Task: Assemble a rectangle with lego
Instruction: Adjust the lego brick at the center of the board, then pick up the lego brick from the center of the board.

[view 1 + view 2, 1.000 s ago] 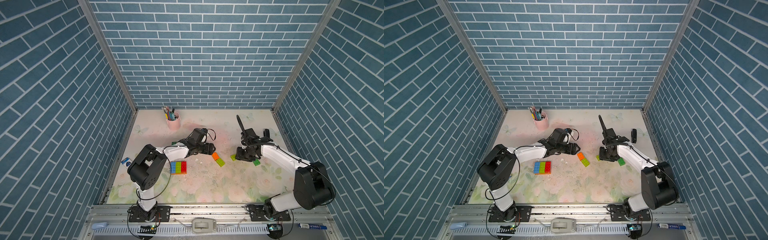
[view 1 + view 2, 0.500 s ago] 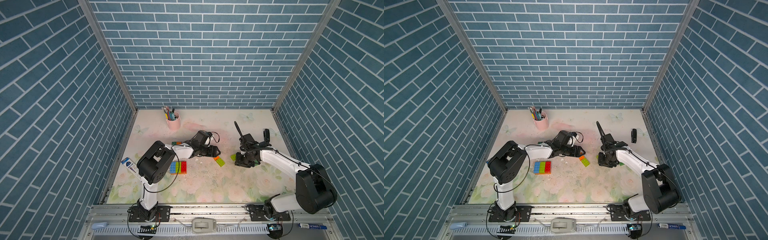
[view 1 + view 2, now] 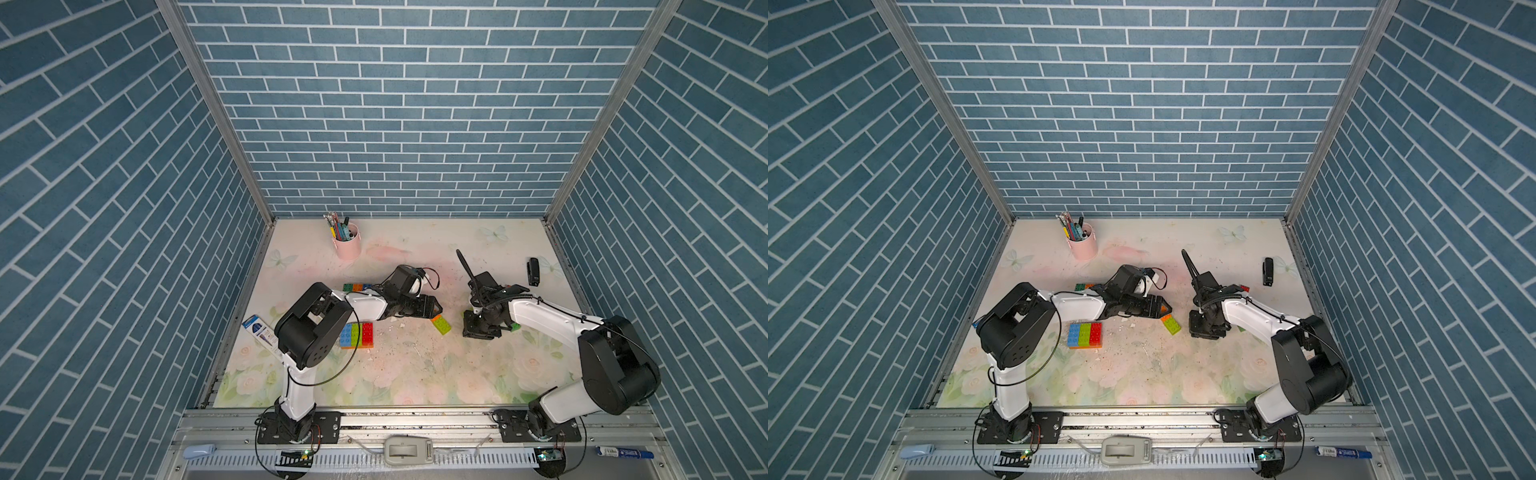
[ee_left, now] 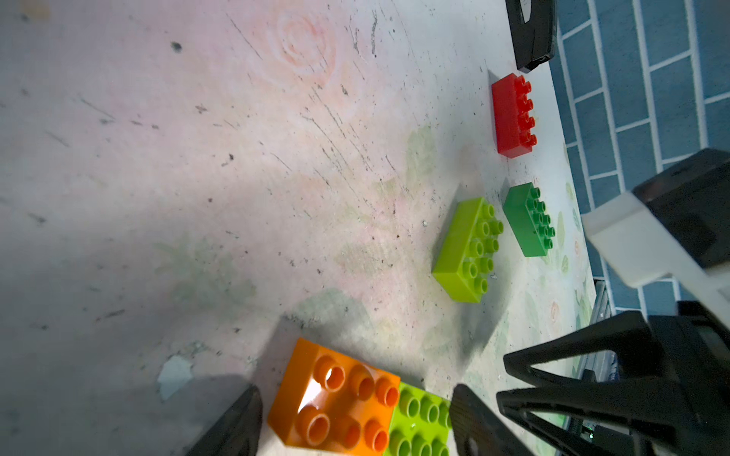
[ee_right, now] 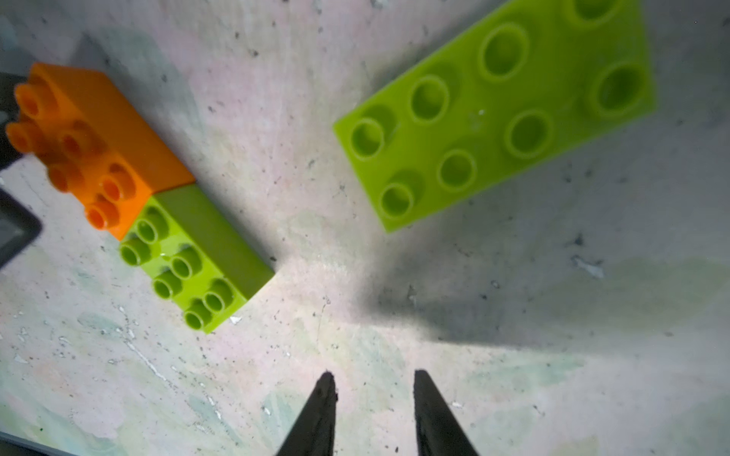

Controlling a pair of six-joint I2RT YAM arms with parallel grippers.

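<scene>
An orange lego brick joined end to end with a lime one lies mid-table in both top views. My left gripper is open and low over the pair's orange end, a finger on either side. My right gripper points down at bare table, open by a narrow gap, holding nothing. A loose lime brick lies just beyond it. A dark green brick and a red brick lie farther right. A blue, lime and red block sits on orange bricks.
A pink pen cup stands at the back left. A small black object lies at the right edge. A blue and white box rests by the left wall. More lego bricks lie behind the left forearm.
My left gripper has reached rightward and lower onto the orange and lime pair. My right gripper has narrowed and moved nearer and a little left, now covering the loose lime brick from above.
</scene>
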